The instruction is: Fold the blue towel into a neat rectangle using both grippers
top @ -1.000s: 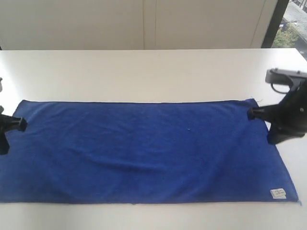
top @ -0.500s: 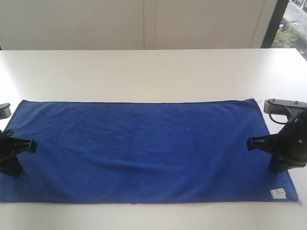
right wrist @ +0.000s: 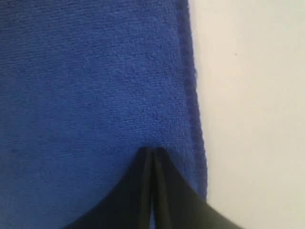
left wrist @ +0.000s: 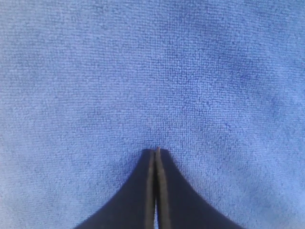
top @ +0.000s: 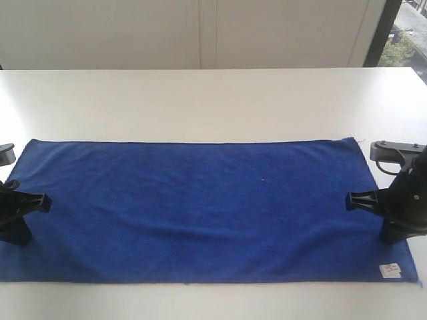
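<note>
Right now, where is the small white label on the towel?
In the exterior view the white label sits at the bottom-right corner of the blue towel, just below the shut right pincer.

Blue towel [top: 200, 207] spread flat and unfolded, between left gripper [top: 47, 201] and right gripper [top: 348, 200].
Deep royal blue, plush, a long rectangle with faint ripples, one short end under each gripper. Both pairs of narrow black fingers pressed together, tips pointing down at the cloth, low over it; contact with the pile not clear. Right tips just inside the stitched edge, left tips over open pile. Small white label [top: 389, 270] at the corner nearest the right gripper.
</note>
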Controlling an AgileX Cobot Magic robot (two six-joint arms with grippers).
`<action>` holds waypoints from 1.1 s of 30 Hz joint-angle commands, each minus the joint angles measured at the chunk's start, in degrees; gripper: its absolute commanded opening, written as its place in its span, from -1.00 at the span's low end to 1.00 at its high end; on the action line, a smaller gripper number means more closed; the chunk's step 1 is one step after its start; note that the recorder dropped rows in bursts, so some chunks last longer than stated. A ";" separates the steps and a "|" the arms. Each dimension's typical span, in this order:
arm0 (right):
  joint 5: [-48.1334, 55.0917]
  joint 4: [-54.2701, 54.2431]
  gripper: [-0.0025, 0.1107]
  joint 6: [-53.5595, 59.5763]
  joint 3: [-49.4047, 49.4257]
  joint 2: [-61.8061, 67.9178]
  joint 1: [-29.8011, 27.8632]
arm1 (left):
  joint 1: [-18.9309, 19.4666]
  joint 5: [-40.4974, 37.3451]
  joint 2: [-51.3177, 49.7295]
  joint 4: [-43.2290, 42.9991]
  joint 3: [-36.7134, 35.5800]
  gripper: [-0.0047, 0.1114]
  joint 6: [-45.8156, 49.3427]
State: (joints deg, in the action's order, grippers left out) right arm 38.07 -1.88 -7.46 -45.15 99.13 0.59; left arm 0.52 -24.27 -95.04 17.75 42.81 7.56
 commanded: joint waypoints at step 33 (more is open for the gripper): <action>2.62 0.31 -0.96 4.81 1.01 -39.36 -0.30 | 1.60 -22.24 48.68 -4.02 7.07 -0.92 3.00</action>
State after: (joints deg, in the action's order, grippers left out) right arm 40.27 -1.29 -3.42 -45.46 62.78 0.59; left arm 1.95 -42.50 -52.57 15.86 51.04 11.46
